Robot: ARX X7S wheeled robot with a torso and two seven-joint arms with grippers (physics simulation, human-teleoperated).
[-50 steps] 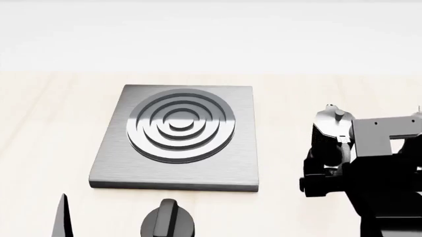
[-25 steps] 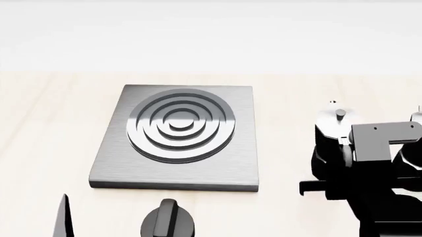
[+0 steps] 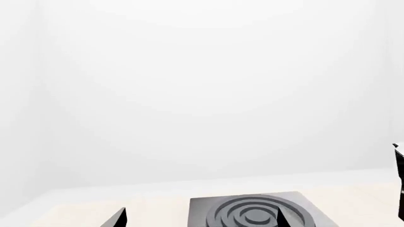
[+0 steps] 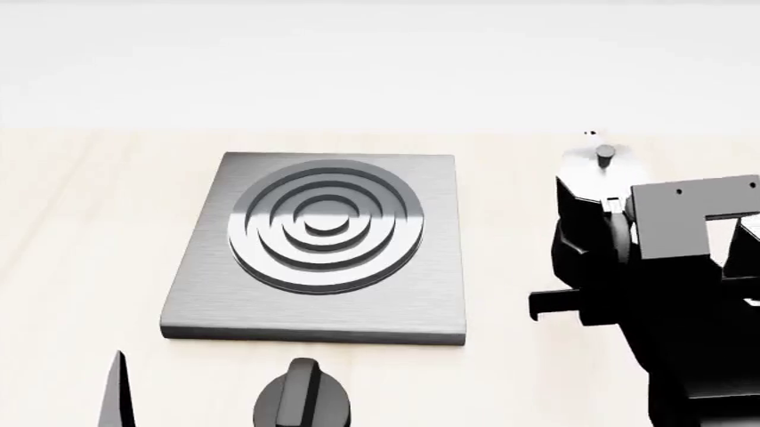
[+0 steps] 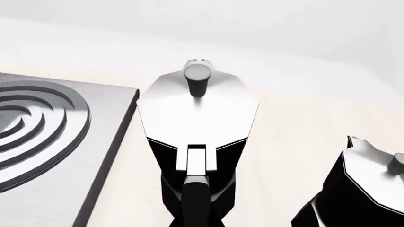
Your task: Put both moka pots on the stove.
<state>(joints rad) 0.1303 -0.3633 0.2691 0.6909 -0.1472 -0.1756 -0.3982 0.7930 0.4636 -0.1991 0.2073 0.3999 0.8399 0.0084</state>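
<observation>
Up comes the moka pot (image 4: 590,209), higher than a moment ago, grasped by the right gripper (image 4: 594,307), right of the stove (image 4: 320,249) on pale wood table (image 4: 71,231); white walls. Left gripper's fingers: can't tell.

Mostly blank white backdrop, filling the upper and middle frame. Along the lower edge, a strip of pale tabletop (image 3: 158,205). On it, the stove (image 3: 259,213): grey square plate with raised concentric dark rings, cut off by the frame edge. In front of the plate, two dark pointed gripper fingertips (image 3: 117,220), one overlapping the rings, the other well apart over bare table, gap between them clear. At the far side edge, a black sliver with a pale tip (image 3: 399,170), too cropped to identify.
</observation>
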